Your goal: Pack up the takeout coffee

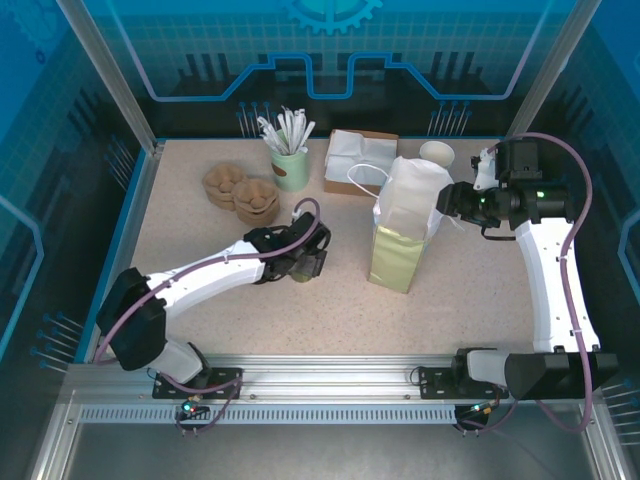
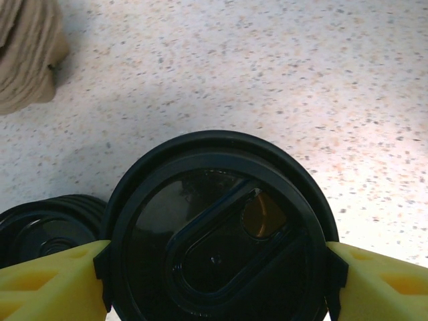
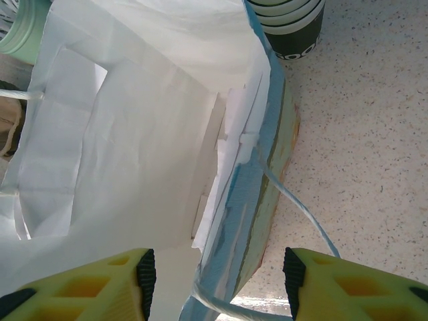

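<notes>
Two arms are working; going left to right. At the far left of the table (image 1: 180, 250) are brown pulp cup carriers (image 1: 243, 193), then a mint cup of stirrers (image 1: 289, 165).

The left gripper (image 2: 219, 277) is over mid-table. Its yellow fingers (image 2: 60, 281) are on opposite sides of the takeout coffee (image 2: 221, 227) at the black lid rim, opening. The coffee is under that gripper, just beside a stack of loose lids (image 2: 40, 234) and well left of the bag. I can't tell whether it's resting on the surface or lifted.

Handling, as a judgement:
- **Weight:** it's a small paper cup, so light. The fill level is unknown, so assume liquid and keep it upright, since the sip hole (image 2: 264, 214) is open.
- **Stiffness:** the walls are soft and will crush under a hard squeeze.
- **Lid:** it's slick press-fit plastic and could pop off if it carries the whole load.
- **Grip point:** the best hold is just under the lid rim, where the rolled edge stiffens the paper, with moderate force.

Behind centre is a cardboard box (image 1: 372, 140) with white paper in it. The white paper bag (image 1: 405, 235) stands upright with its mouth open, to the right of the coffee. It's thin and floppy, so it could fold or tip if the cup catches the edge. A stack of lidless cups (image 3: 294, 27) is just behind it.

The right gripper (image 3: 215, 273) is at the bag's right side with its fingers spread. The bag's wall and string handle (image 3: 301, 210) lie between them, and it looks like it's straddling the wall rather than pinching it.
</notes>
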Motion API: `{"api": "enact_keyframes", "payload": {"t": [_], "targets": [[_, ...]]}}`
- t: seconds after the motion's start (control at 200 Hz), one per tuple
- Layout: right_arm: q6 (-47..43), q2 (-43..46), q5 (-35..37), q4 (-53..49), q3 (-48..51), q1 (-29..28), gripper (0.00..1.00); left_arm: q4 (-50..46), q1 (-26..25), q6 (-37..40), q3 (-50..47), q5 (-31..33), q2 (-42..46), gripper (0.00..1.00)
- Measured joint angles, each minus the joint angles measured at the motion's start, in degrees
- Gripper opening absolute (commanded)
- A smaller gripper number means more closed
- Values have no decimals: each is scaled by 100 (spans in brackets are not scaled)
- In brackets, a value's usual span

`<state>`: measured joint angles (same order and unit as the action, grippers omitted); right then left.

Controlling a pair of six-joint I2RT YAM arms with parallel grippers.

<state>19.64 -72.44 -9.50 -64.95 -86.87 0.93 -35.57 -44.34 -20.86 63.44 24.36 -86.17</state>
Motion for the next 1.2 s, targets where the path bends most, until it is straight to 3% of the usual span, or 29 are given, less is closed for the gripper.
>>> {"api": "enact_keyframes", "payload": {"t": [0.125,0.53,0.805,1.005,1.196], "targets": [[0,20,0,0,0,0,55,-13,201,-15,-127,7,142,79],[2,24,-22,-2,0,0,55,-114,299,-22,-164,26,245,97],[2,24,-35,-50,-83,4,56,-463,507,-20,616,17,734,98],[4,46,-76,-68,-229,24,55,-319,1292,-144,841,-225,1119,95],[9,61,-199,-92,-284,26,55,494,2605,-776,393,-1259,1121,88]]}}
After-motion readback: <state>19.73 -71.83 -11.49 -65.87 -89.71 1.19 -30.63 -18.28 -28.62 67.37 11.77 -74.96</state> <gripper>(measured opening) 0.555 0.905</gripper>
